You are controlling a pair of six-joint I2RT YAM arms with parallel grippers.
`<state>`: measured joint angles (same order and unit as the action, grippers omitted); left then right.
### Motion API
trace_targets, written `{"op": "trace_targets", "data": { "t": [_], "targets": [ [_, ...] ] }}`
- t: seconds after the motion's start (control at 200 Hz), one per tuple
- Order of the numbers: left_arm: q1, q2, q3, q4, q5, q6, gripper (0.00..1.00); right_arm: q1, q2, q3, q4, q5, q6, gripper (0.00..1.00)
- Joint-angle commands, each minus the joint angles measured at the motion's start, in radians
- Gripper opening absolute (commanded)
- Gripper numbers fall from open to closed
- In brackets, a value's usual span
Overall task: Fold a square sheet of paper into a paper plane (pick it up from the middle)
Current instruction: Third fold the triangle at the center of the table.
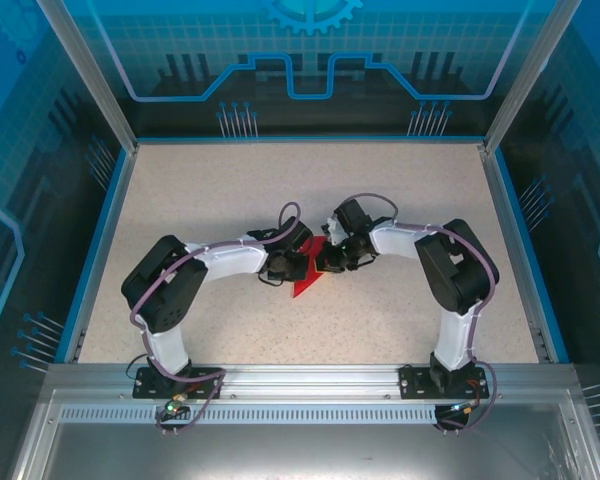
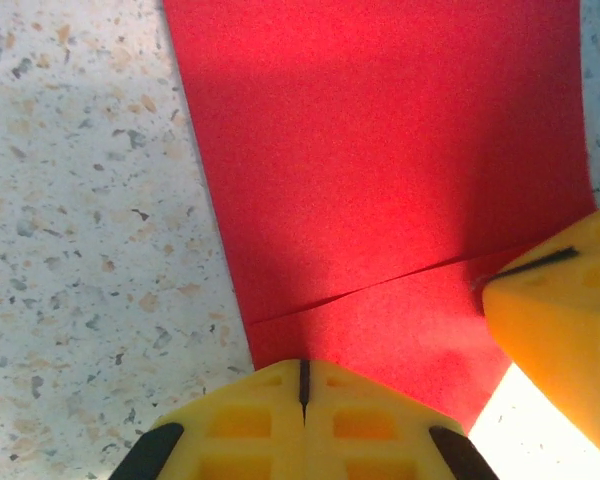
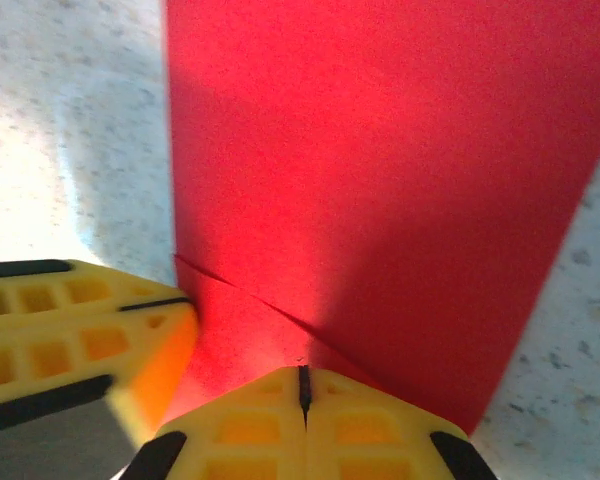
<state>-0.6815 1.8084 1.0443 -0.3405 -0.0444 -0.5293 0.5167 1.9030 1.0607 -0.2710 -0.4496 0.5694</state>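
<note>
Left wrist: plain red paper [image 2: 380, 150] (folded flap)

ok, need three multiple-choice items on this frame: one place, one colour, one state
1. Where on the speckled beige table is the thin bright red paper sheet?
A. far left corner
B. mid-table, between the left tool and right tool
C. near right corner

2. What colour are the tool fingers?
A. blue
B. white
C. yellow

3. How does the left tool stand?
A. shut, fingers meeting at a thin seam
B. wide open
C. lifting the sheet clear of the table

Key:
1 B, the top view has red between the two wrists at mid-table.
2 C, both wrist views show yellow fingers.
3 A, in the left wrist view a dark hairline seam is all that parts them, and the sheet lies on the table.
</note>
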Motion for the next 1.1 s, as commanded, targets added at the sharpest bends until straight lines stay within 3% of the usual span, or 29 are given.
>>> {"op": "trace_targets", "data": {
  "t": [0.0,0.29,0.54,0.675,1.095],
  "targets": [
    [0.009,-0.029,-0.029,0.013,0.036,0.04,0.0,0.007,0.023,-0.031,0.009,-0.006,0.033,0.0],
    [0.01,-0.123,-0.023,0.057,0.122,-0.087,0.0,0.007,0.051,-0.091,0.003,0.067,0.084,0.0],
    [0.004,-0.191,-0.053,0.012,0.119,-0.361,0.0,0.007,0.052,-0.116,0.009,0.1,0.134,0.0],
    [-0.033,-0.185,-0.116,0.114,0.164,-0.468,0.0,0.009,0.051,-0.121,0.006,0.11,0.144,0.0],
    [-0.047,-0.102,-0.195,0.345,0.127,-0.604,0.0,0.009,0.057,-0.129,0.008,0.101,0.145,0.0]
  ]
}}
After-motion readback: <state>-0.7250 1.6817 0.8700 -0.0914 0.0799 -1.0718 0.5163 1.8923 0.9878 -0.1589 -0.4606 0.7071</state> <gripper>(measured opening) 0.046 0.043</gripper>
